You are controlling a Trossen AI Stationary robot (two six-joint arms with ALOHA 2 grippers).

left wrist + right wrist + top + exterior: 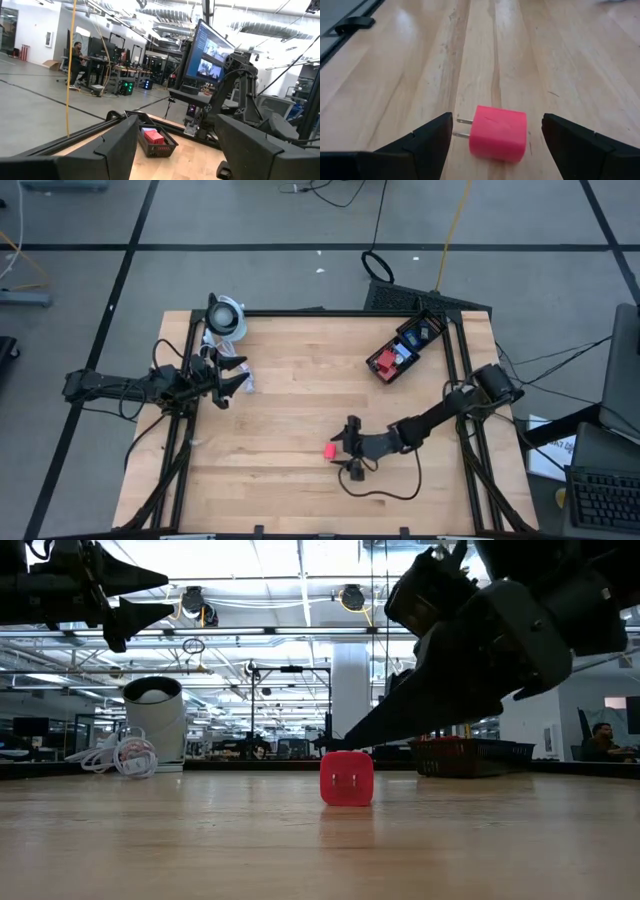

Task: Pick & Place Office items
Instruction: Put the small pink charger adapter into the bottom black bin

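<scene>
High view: right jaws [349,450] low on the table [290,410], pink plug block [330,450] just ahead, left jaws [232,378] raised near the edge, holding nothing; right wrist view: block [498,133] between the parted jaws, untouched; left wrist view: jaws apart, basket [156,140] beyond.

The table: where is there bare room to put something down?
Bare wood fills the middle of the table, between the left gripper and the black basket, and the near-left corner. It is crowded by the white cable and around the pink block at the right gripper.
</scene>
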